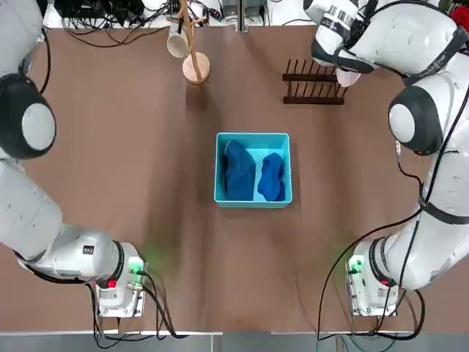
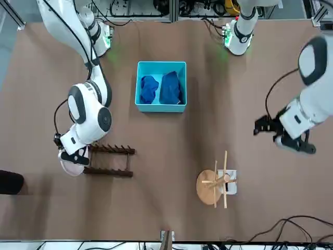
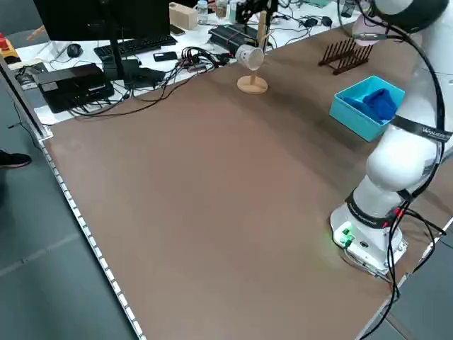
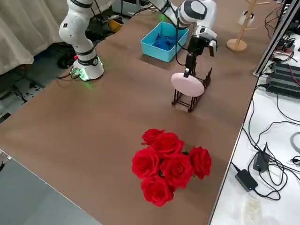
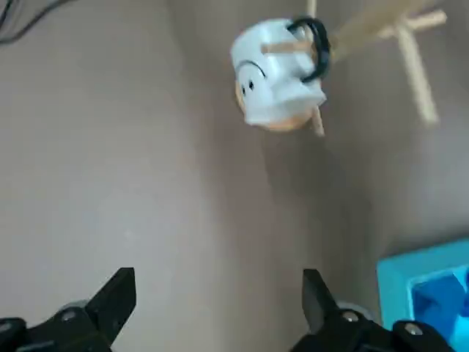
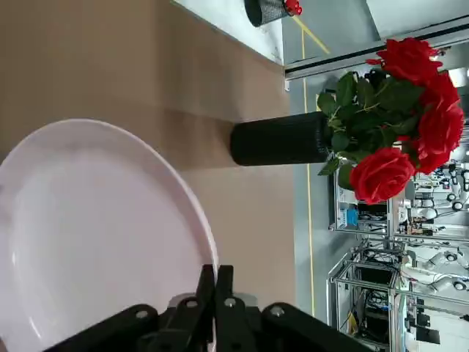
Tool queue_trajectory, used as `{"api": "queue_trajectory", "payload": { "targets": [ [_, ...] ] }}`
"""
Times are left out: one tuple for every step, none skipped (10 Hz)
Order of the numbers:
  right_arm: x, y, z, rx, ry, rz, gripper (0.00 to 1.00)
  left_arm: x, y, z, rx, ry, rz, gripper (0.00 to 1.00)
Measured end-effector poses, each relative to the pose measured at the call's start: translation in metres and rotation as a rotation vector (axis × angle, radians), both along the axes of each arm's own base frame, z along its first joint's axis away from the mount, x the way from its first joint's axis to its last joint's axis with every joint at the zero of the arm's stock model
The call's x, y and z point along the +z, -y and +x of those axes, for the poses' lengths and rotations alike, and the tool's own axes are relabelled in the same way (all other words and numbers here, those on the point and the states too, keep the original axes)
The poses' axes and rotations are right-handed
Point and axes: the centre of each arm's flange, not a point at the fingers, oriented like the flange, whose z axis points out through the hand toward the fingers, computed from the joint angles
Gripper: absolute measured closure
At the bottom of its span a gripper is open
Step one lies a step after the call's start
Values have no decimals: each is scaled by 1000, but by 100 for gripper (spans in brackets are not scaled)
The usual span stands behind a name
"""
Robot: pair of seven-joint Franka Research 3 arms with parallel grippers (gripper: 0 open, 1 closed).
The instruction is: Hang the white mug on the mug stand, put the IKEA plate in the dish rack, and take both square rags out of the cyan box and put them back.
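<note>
The white mug (image 5: 275, 73) hangs by its black handle on a peg of the mug stand (image 1: 196, 68), also seen as the mug (image 2: 230, 183) in the front view. My left gripper (image 5: 218, 290) is open and empty, off to the stand's left side (image 2: 261, 126). My right gripper (image 4: 190, 70) is shut on the rim of the IKEA plate (image 4: 187, 85), held on edge at the outer end of the dish rack (image 1: 314, 83); whether it rests in a slot I cannot tell. Two square rags (image 1: 239, 170) (image 1: 272, 177) lie in the cyan box (image 1: 253, 137).
A black vase (image 6: 282, 139) of red roses (image 4: 171, 166) stands on the table to the right of the rack. Cables, a keyboard and electronics (image 3: 134, 57) crowd the desk beyond the far edge. Both arm bases (image 1: 117, 286) (image 1: 374, 282) sit at the near edge.
</note>
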Motion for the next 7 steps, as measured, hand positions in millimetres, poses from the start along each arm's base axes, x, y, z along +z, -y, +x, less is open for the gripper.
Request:
{"api": "queue_trajectory", "payload": {
  "targets": [
    [-8, -3, -1, -2, 0, -4, 97, 5, 26, -25, -34, -19, 5, 0],
    [-14, -5, -1, -6, 1, -7, 97, 1, 57, -51, -84, -41, 15, 0],
    [-19, -6, -2, -12, 6, -10, 97, -10, 92, -77, -136, -69, 28, 0],
    [-23, -7, -2, -14, 7, -12, 97, -22, 124, -98, -172, -93, 42, 0],
    [-24, -9, -2, -14, 8, -13, 97, -34, 153, -114, -196, -103, 50, 0],
    [-28, -10, -3, -18, 14, -15, 97, -53, 182, -130, -214, -95, 51, 0],
    [-34, -11, -3, -24, 19, -19, 97, -78, 208, -147, -234, -86, 49, 0]
  ]
}}
